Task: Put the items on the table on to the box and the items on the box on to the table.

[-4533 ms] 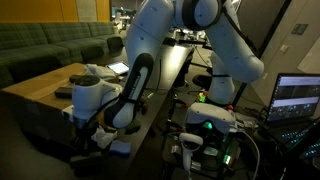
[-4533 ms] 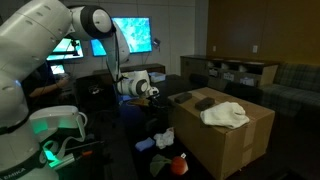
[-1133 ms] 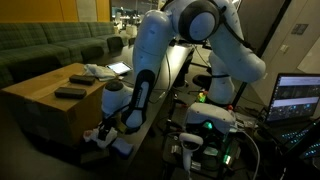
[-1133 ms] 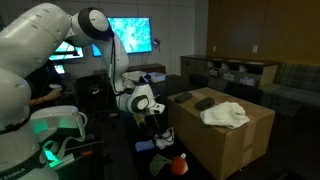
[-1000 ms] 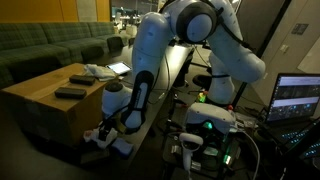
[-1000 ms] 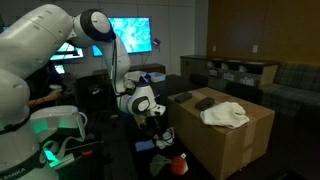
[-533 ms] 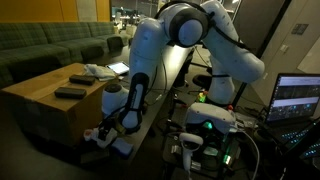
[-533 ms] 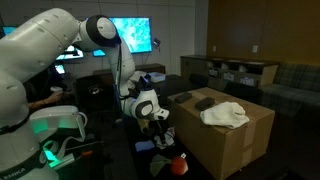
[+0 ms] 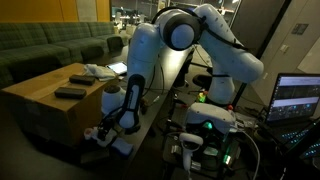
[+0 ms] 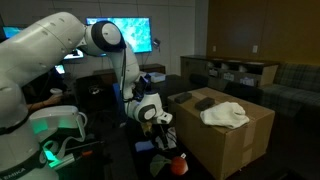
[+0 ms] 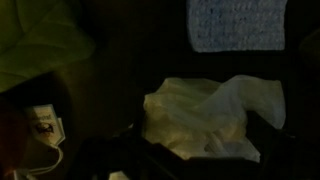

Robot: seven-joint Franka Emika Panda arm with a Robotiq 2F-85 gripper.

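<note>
We see a crumpled white cloth (image 10: 225, 114) lying on top of the brown cardboard box (image 10: 235, 145), near two flat dark slabs (image 10: 204, 103). The white robot arm (image 10: 60, 45) bends steeply down, its hand (image 10: 164, 121) low beside the box's wall. The wrist view shows a pale crumpled sheet (image 11: 205, 115). The fingers are spread.

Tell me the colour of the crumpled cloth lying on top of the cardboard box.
White. The cloth shows best in an exterior view.
</note>
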